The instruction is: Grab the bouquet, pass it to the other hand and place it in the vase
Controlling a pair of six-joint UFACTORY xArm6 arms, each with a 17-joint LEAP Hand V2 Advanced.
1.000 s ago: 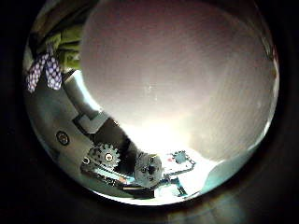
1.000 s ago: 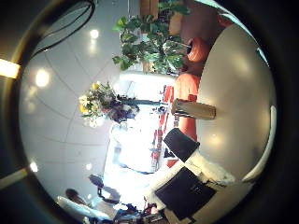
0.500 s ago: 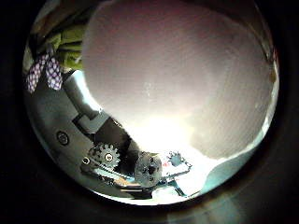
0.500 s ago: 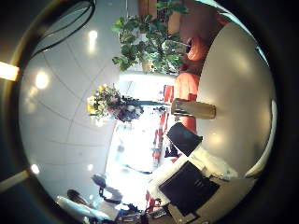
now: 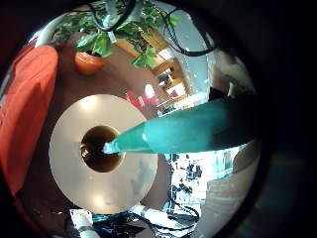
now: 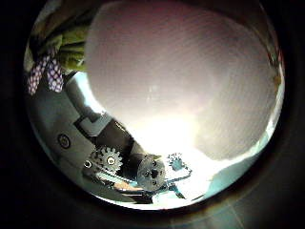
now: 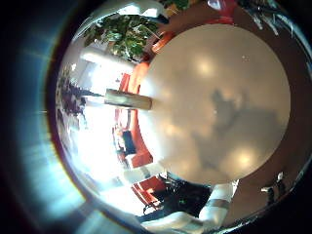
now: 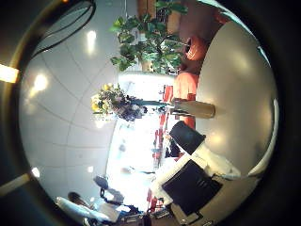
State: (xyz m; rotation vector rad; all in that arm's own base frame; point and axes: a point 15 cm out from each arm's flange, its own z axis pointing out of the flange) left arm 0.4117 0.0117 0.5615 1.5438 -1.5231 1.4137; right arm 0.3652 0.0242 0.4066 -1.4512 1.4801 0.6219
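The vase point(image 8: 193, 108) is seen standing on the round counter point(image 8: 240, 104) in the right thumb side view. The bouquet point(image 8: 113, 102) is held in line with the vase, flowers well clear of the mouth, and a thin stem is run from the flowers to the mouth. Whether the stem end is inside cannot be told.

The right hand point(image 8: 193, 184) is kept apart from vase and bouquet. Its fingers are loosely extended and nothing is held. In the right little finger side view the vase point(image 7: 127, 98) is shown near the counter's edge, with the rest of the counter top bare.

From the left little finger side view the counter point(image 5: 74, 129) is looked down on, with the vase mouth point(image 5: 99, 149) near its middle. The stem of the bouquet is stretched straight, and its tip is seen over the mouth. In the left thumb side view something pale and pinkish close to the lens point(image 6: 181, 76) fills most of the frame, and some flowers of the bouquet point(image 6: 43, 67) are caught at the rim, close to the palm. The left hand is closed on the bouquet.
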